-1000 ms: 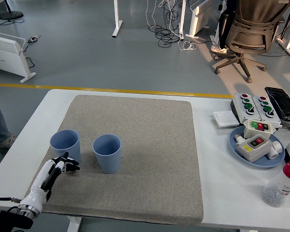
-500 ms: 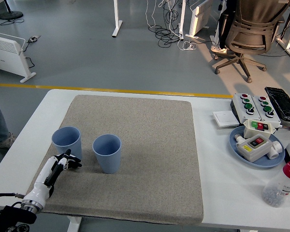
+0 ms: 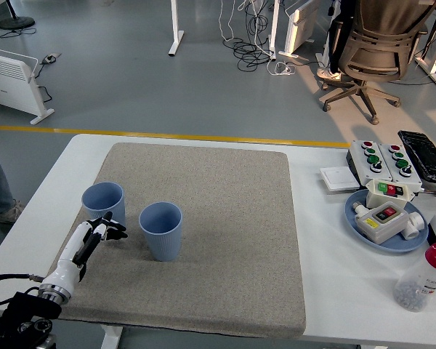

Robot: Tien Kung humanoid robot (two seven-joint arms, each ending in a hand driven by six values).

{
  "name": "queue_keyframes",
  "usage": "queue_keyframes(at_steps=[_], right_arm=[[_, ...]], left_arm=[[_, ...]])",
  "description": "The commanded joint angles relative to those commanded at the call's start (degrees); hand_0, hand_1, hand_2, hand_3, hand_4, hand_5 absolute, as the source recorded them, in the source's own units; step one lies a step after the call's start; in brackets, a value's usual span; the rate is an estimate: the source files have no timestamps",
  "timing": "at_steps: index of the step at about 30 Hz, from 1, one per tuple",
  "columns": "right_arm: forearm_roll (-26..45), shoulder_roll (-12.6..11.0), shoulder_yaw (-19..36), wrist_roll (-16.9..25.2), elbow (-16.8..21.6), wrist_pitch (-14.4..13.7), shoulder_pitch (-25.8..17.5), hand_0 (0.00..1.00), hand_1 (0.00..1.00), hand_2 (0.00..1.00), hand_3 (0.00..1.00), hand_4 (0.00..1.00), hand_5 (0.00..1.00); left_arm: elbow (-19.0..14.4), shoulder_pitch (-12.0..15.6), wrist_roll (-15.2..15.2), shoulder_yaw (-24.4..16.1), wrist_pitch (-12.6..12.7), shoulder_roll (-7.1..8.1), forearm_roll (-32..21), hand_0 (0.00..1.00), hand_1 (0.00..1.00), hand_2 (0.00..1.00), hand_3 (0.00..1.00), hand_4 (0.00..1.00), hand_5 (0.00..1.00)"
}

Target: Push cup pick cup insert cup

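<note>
We take this as the push step. Our left hand (image 3: 102, 233) sits low on the mat (image 3: 225, 218), fingers loosely curled and holding nothing, right at the near side of the left cup (image 3: 103, 205); whether it touches the cup we cannot tell. That cup stands upright on the mat, just left of the right cup (image 3: 161, 230), with a narrow gap between them. Both mouths face up. To push well, we should keep contact low on the cup's wall so it slides instead of tipping, and drive it steadily, watching that it does not knock the right cup. Our right hand is out of view.
</note>
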Motion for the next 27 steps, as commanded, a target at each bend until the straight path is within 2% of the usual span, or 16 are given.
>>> queue_keyframes(at_steps=[14,27], right_arm=[[-0.22,0.06,-0.06,-0.08,0.03,-0.03,0.32,0.670,0.617,0.638,0.590,0.152,0.506],[-1.01,0.26,0.32,-0.28,0.09,0.05,0.47,0.670,0.617,0.638,0.590,0.152,0.507]], left_arm=[[6.78,-5.12,-0.91,3.05,0.11,-1.43,-2.74,0.594,0.548,0.457,0.430,0.548,0.998],[10.70,-8.83,-1.48,5.31,0.12,-1.48,-4.81,0.590,0.547,0.456,0.429,0.542,0.998]])
